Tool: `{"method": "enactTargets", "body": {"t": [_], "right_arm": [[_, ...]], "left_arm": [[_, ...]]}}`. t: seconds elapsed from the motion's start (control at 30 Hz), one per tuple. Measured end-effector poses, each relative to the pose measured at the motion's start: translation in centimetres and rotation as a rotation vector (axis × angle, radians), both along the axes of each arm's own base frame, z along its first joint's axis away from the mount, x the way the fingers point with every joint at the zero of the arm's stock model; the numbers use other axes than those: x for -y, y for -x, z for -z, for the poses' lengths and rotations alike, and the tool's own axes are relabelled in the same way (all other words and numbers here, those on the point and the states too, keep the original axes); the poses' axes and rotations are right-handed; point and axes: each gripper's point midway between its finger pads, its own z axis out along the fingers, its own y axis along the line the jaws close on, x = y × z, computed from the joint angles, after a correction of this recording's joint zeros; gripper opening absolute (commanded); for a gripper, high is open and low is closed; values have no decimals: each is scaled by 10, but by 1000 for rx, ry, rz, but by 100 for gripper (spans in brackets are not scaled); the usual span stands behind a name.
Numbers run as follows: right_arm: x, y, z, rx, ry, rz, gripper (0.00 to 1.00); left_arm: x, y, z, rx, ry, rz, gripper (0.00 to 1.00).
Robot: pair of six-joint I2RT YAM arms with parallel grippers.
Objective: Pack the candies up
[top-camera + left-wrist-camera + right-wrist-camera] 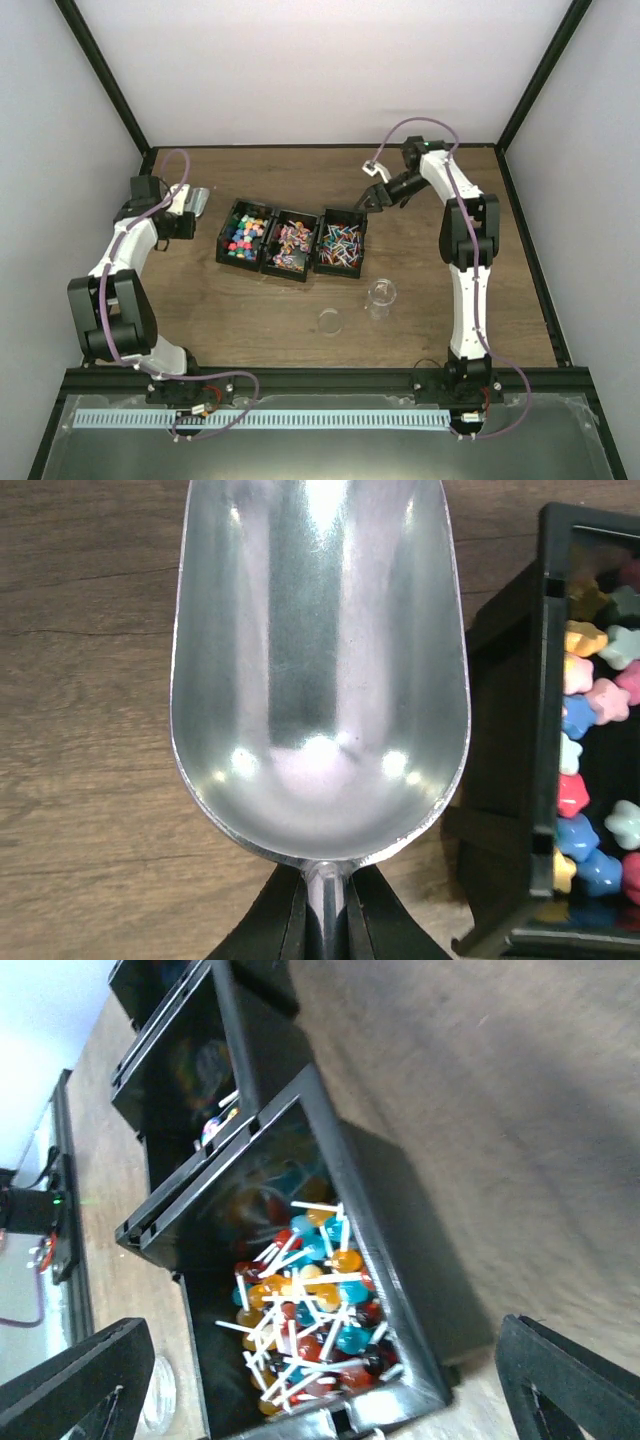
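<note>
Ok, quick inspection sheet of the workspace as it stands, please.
Surface: wooden table, no damage seen.
Job's things: candies fill three black bins set in a row; small clear jar in front of them, looks empty.
Clutter: clear round disc near the jar, apart from it.
Grippers: left gripper shut on the empty silver scoop, left of the bins; right gripper open above the right-hand bin.
Cables: purple cable loops along each arm, off the bins.
Surroundings: white walls, black frame.
</note>
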Motion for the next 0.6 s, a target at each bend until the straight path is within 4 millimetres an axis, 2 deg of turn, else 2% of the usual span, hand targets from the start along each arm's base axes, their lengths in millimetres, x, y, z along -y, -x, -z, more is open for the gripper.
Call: {"method": "enactTargets", "body": {"t": [0.1, 0.2, 0.3, 0.47, 0.6], "right_arm": [[-12, 19, 15, -82, -12, -24, 93], [-7, 38, 33, -157, -8, -24, 89], [-3, 50, 44, -208, -10, -28, 87], [-3, 68, 44, -236, -31, -42, 86], [-7, 86, 37, -241, -44, -65, 87]], "left_arm": [[1, 5, -12, 20, -10, 9, 4], [2, 8, -28, 60, -22, 15, 4], [2, 11, -35, 80, -26, 16, 4], [5, 17, -35, 66, -25, 35, 4], [10, 30, -33, 29, -33, 88, 4]]}}
